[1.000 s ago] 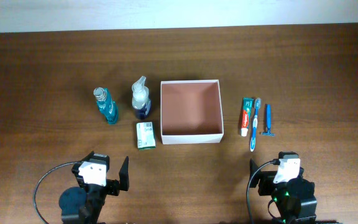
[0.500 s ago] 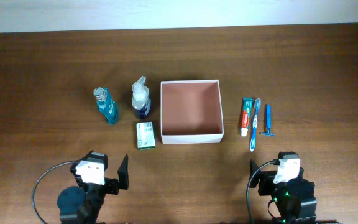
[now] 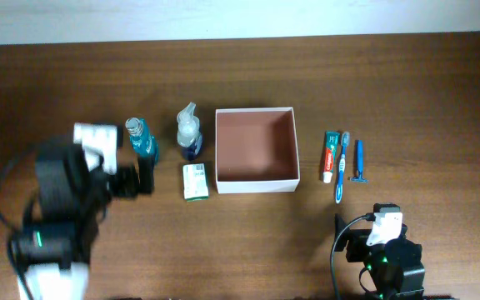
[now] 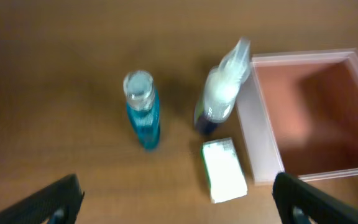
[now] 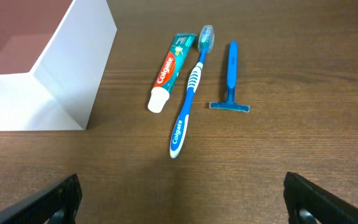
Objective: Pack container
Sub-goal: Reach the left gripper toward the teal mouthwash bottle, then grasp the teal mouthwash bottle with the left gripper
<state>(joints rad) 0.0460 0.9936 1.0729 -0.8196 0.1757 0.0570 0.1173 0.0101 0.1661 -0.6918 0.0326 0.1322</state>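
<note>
The container (image 3: 255, 186), a square white box with a pinkish-brown inside, stands mid-table and holds nothing. Left of it are a blue bottle (image 3: 144, 143), a clear spray bottle (image 3: 189, 133) and a white-green soap box (image 3: 195, 181). Right of it lie a toothpaste tube (image 3: 331, 155), a blue toothbrush (image 3: 342, 167) and a blue razor (image 3: 359, 160). My left gripper (image 3: 144, 175) is open and empty, raised above the table just in front of the blue bottle (image 4: 143, 112). My right gripper (image 3: 340, 233) is open and empty near the front edge, below the toothbrush (image 5: 190, 93).
The left wrist view shows the spray bottle (image 4: 219, 93), the soap box (image 4: 224, 169) and the container's left wall (image 4: 260, 143). The right wrist view shows the toothpaste (image 5: 171, 65), the razor (image 5: 230, 78) and the container's corner (image 5: 73, 68). The table is dark wood.
My left arm has risen from its rest at the front edge and swung up and forward toward the blue bottle. The right arm has not moved.
</note>
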